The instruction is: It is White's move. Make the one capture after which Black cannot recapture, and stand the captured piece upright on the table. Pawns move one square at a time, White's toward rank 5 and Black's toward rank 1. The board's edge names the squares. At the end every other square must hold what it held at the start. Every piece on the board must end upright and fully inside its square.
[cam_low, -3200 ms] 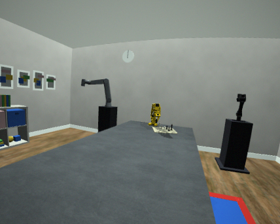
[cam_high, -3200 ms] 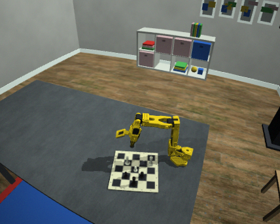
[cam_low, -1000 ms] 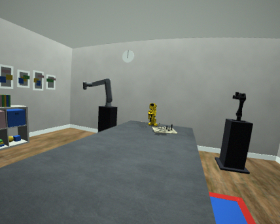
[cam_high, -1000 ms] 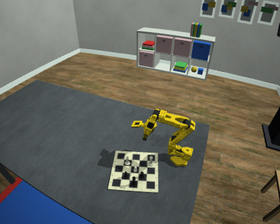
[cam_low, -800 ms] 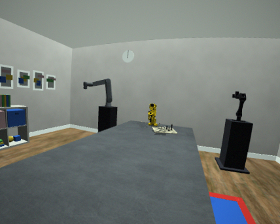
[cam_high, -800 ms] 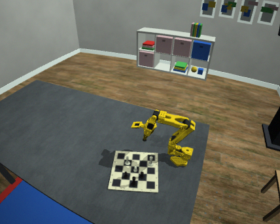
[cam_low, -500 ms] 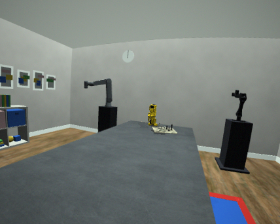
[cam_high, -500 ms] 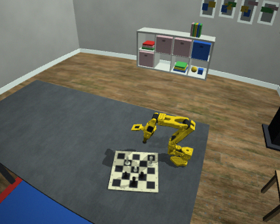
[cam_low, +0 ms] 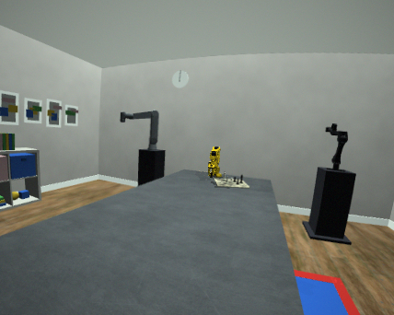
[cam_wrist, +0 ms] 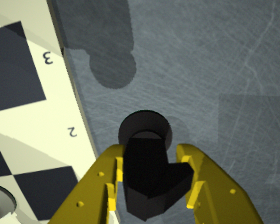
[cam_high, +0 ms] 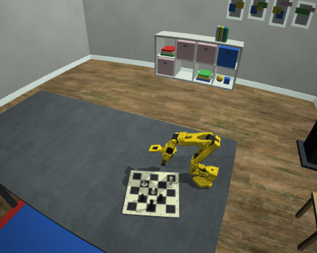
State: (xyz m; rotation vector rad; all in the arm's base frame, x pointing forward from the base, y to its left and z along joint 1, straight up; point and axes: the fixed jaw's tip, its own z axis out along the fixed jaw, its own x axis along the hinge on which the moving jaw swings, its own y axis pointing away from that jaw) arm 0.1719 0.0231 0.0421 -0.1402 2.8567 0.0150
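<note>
My gripper (cam_high: 164,159) (cam_wrist: 150,152) is shut on a black chess piece (cam_high: 163,163) (cam_wrist: 147,175). The piece has an angular head between the jaws and a round base pointing down. It hangs above the grey table, beyond the far edge of the board (cam_high: 127,205) (cam_wrist: 58,107). On the board stand a white piece (cam_high: 144,183), a second white piece (cam_high: 171,181) near the corner by the arm and a third white piece (cam_high: 153,191) near the middle. A black piece (cam_high: 142,197), another black piece (cam_high: 161,197) and a taller black piece (cam_high: 151,206) stand nearer the front.
The arm's base (cam_high: 205,177) stands on the table (cam_high: 82,148) (cam_low: 148,239) to the right of the board. In the wrist view the board's rim with marks 2 and 3 runs left of the held piece, and part of a white piece (cam_wrist: 1,199) shows at lower left.
</note>
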